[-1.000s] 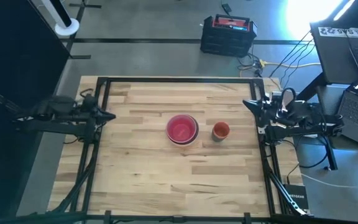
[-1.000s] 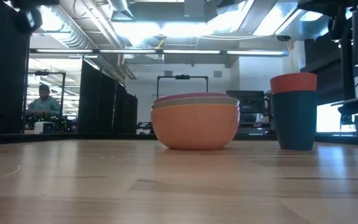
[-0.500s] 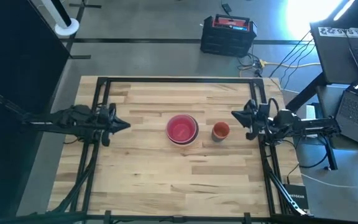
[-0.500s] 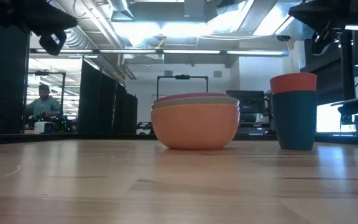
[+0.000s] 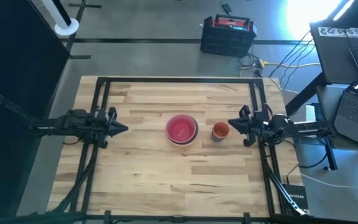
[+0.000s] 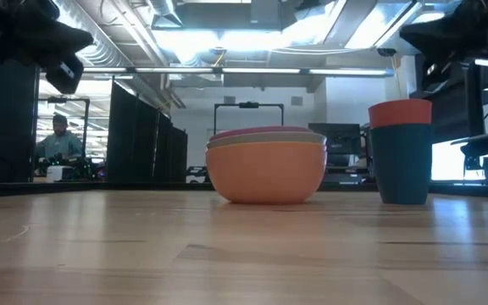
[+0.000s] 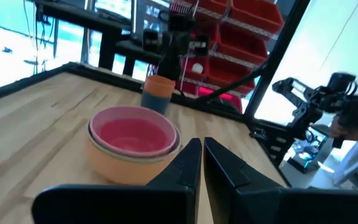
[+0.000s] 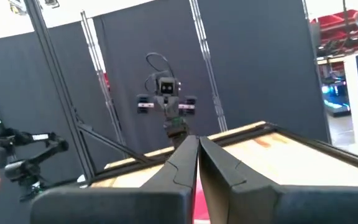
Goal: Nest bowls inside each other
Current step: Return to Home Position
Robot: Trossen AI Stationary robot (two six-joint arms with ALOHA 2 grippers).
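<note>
A stack of nested bowls (image 5: 181, 129) rests by its base on the middle of the wooden table: an orange outer bowl (image 6: 266, 174), a grey-white rim above it, and pink bowls inside (image 7: 132, 134). To its right a small orange-red cup (image 5: 220, 130) sits in a dark blue one (image 6: 401, 165). My left gripper (image 5: 123, 129) hovers shut, left of the stack, pointing level at it (image 7: 202, 148). My right gripper (image 5: 232, 124) hovers shut just right of the small pair (image 8: 196, 143). Neither touches anything.
A black metal frame (image 5: 101, 81) runs around the table's edges. Bare wood lies in front of and behind the bowls. Off the table are a red and black case (image 5: 229, 31) on the floor, laptops (image 5: 353, 106) at right and a person (image 6: 58, 140) far back.
Both arms have come down and moved inward toward the bowls and a little toward the near edge, levelling out and rolling at the wrist. Both grippers have stayed shut. The bowls have not moved.
</note>
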